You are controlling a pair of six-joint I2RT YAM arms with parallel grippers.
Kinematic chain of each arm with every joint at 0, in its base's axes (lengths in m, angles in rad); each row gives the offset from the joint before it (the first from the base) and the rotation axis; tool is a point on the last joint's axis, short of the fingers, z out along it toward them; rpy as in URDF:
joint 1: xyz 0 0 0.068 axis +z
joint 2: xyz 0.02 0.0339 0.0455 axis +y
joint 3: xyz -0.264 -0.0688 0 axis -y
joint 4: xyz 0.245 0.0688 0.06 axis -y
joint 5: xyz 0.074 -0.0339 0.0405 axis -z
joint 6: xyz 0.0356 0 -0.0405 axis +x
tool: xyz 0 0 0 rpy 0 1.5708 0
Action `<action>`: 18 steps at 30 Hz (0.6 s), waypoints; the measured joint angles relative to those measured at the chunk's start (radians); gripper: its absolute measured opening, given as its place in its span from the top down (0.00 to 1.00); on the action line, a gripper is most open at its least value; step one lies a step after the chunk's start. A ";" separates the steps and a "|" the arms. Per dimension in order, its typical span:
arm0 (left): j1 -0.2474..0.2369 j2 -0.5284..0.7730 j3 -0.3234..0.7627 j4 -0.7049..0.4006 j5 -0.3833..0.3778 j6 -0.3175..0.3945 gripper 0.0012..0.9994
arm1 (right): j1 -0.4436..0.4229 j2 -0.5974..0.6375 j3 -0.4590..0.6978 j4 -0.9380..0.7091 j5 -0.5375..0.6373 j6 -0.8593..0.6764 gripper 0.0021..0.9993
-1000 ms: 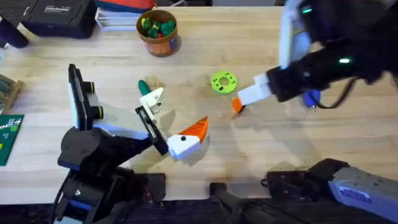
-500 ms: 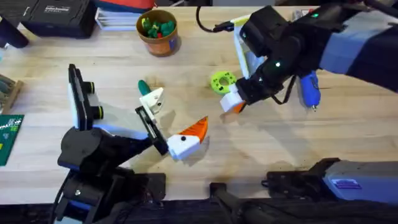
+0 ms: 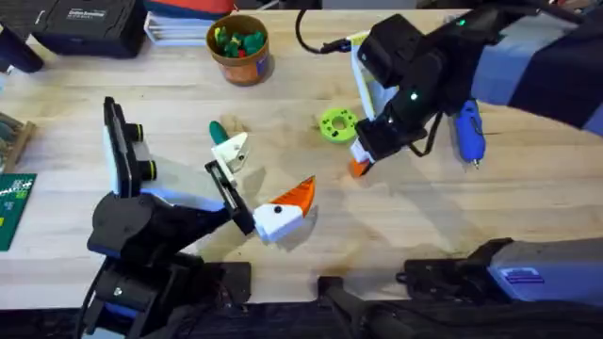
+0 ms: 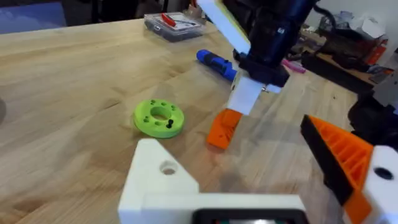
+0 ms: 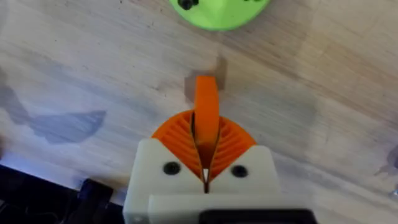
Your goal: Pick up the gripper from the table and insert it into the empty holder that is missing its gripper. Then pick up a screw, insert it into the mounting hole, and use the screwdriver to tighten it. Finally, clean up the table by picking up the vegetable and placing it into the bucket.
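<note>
Honestly, that thin edge-on pinch looks sketchy

The right gripper (image 5: pixel 206 163) is closed tight on the orange gripper (image 5: pixel 206 106), its tip touching the table (image 3: pixel 396 226) beside the green disc (image 3: pixel 337 124). It could twist or slip when lifted. The left gripper (image 3: pixel 250 184) sits wide open, empty holder (image 4: pixel 163 177) waiting; the screwdriver (image 3: pixel 468 130) lies nearby.

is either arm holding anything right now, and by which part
The right gripper pinches the orange gripper by its upper end, the lower end touching the table. The left gripper holds nothing.
</note>
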 joint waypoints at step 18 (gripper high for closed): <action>0.000 0.000 0.000 0.000 0.000 0.000 0.01 | -0.274 -0.107 0.101 0.223 -0.572 -0.065 0.99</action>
